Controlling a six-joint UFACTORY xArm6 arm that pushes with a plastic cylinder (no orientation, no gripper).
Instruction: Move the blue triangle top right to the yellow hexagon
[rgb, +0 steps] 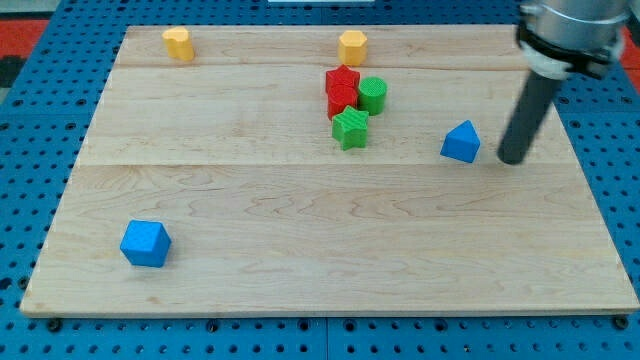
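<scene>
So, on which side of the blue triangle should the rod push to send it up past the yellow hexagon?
Nothing can grip here; it is a push. Set my tip against the lower-right face of the blue triangle, coming from the view's bottom right, since the yellow hexagon lies up-left. My tip stands just right of it, apart. Aim right of the green cylinder.

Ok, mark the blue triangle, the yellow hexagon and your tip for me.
blue triangle (461, 143): camera view, middle of its front face.
yellow hexagon (352, 47): camera view, middle of its body, near the view's top.
my tip (511, 160): camera view, very end of the rod, just right of the blue triangle, apart from it.
</scene>
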